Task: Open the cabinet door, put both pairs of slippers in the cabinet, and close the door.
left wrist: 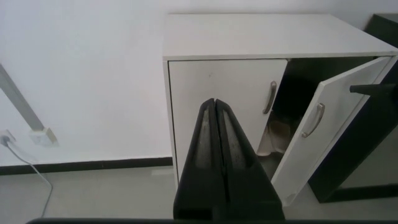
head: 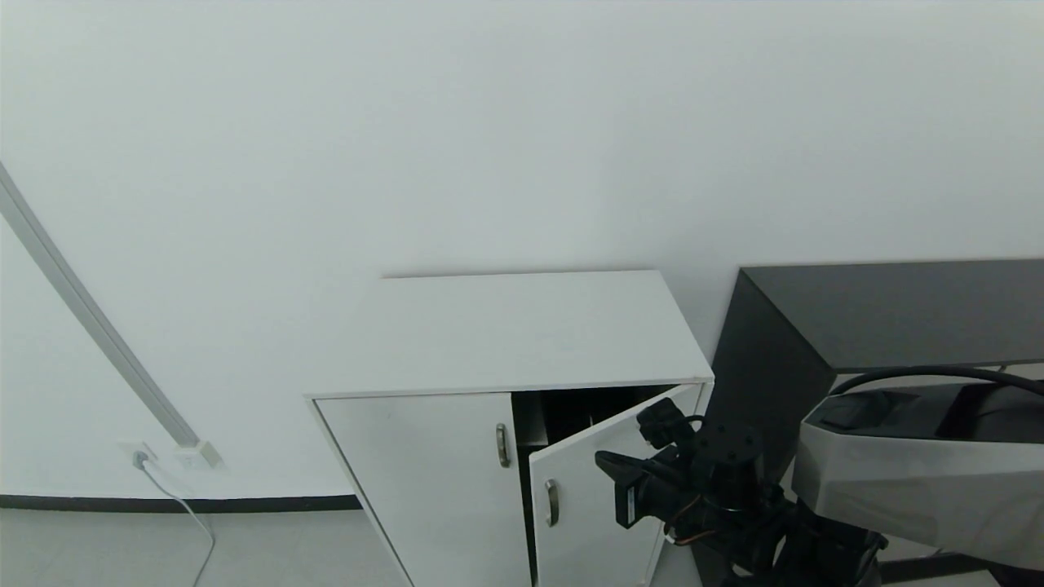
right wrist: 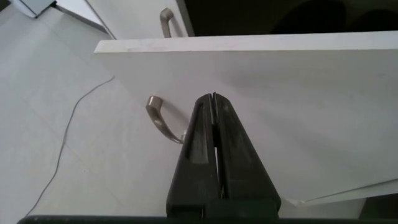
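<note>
The white cabinet (head: 506, 334) stands against the wall with its left door (head: 416, 473) closed and its right door (head: 595, 522) swung partly open. My right gripper (head: 608, 463) is shut and empty, level with the outer face of the open door (right wrist: 298, 112), close to the door's metal handle (right wrist: 163, 119). The right gripper (right wrist: 214, 98) has its fingers pressed together. My left gripper (left wrist: 214, 102) is also shut and empty, held well back from the cabinet and facing its front. A pale shape (left wrist: 278, 135) lies in the dark interior; I cannot tell what it is.
A black table (head: 897, 310) stands right beside the cabinet, close to the open door's swing. On the left wall are a slanted cable duct (head: 81, 306) and a socket (head: 140, 459) with a cable running down to the floor.
</note>
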